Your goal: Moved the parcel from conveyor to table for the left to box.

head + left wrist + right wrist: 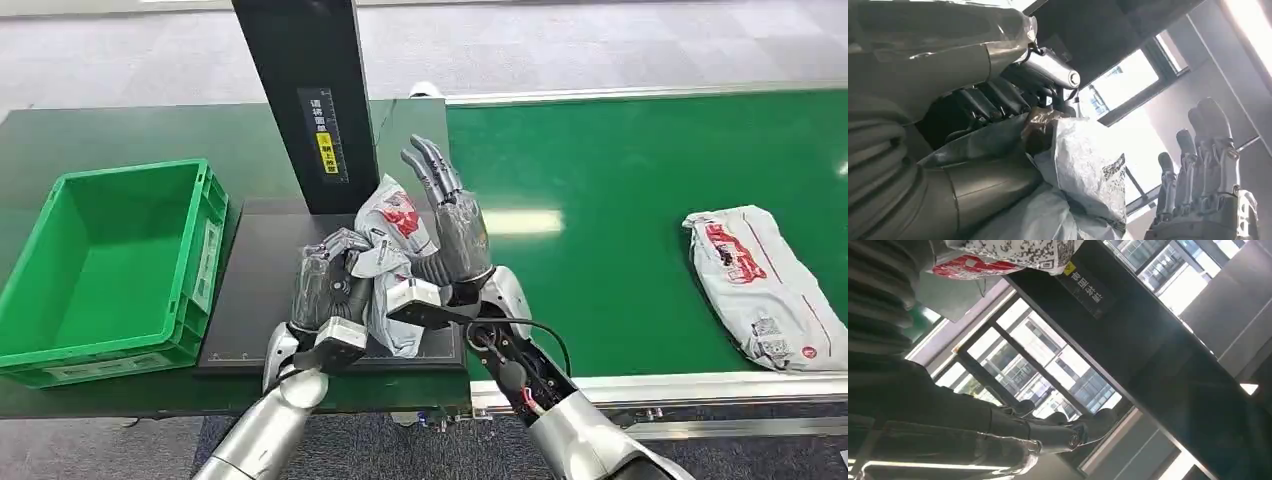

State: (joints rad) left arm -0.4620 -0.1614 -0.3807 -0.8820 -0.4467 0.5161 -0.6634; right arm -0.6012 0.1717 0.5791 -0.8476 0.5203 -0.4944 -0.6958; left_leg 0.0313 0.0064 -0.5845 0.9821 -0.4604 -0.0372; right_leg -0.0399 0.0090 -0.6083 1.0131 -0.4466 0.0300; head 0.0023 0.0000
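we see the parcel standing crumpled on the dark mat at the surface, just below the black post. our left hand has its fingers curled into the wrapping, holding it; our right hand sits at the parcel's 3 o'clock with fingers spread upright, holding nothing. we judge the soft bag could slip or sag from a one-handed hold, or snag the post on the way over. the green box waits at 9 o'clock, nothing in it. a second parcel lies on the conveyor at 3 o'clock.
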